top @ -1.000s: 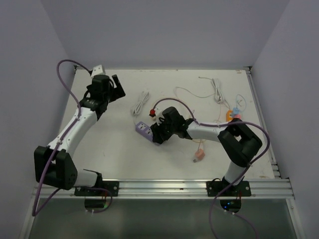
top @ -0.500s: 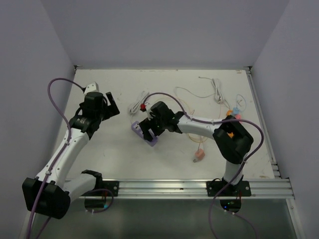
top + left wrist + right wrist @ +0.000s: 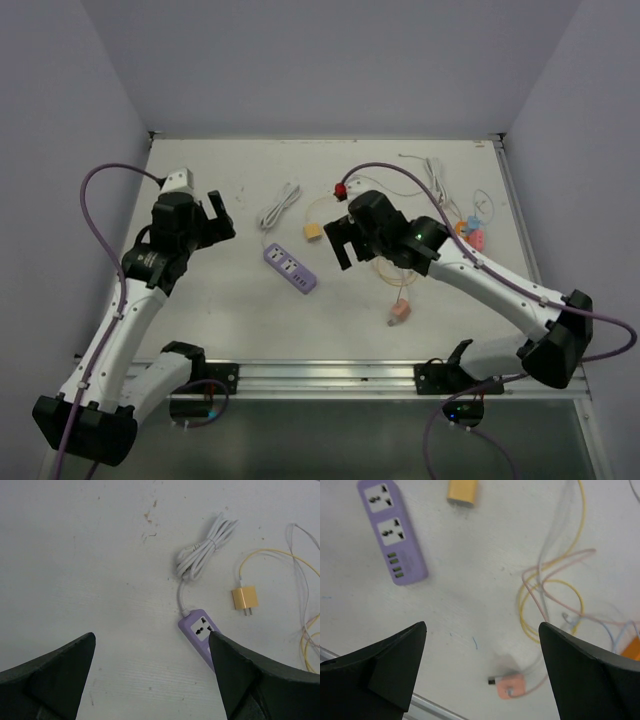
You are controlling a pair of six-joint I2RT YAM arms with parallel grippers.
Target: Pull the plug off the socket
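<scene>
The purple socket strip [image 3: 290,268] lies flat on the white table, its outlets bare [image 3: 200,630] [image 3: 393,530]. The yellow plug [image 3: 313,232] lies loose just right of the strip's far end, with its prongs free [image 3: 244,600] and a thin yellow cable trailing away; it also shows at the top of the right wrist view [image 3: 462,491]. My right gripper [image 3: 343,243] hovers open to the right of the plug, nothing between its fingers [image 3: 482,625]. My left gripper [image 3: 220,215] stands open to the left of the strip, holding nothing [image 3: 151,634].
The strip's coiled white cord [image 3: 280,205] lies behind it. A tangle of yellow and pink cables [image 3: 555,595] spreads to the right, with a pink plug [image 3: 399,312] near the front. Orange and pink pieces [image 3: 467,232] and a white cable [image 3: 435,180] sit at back right.
My right gripper has opened and drawn up and right, away from the strip, leaving the yellow plug loose on the table. The strip shifted slightly. The left arm pulled back towards the front.
</scene>
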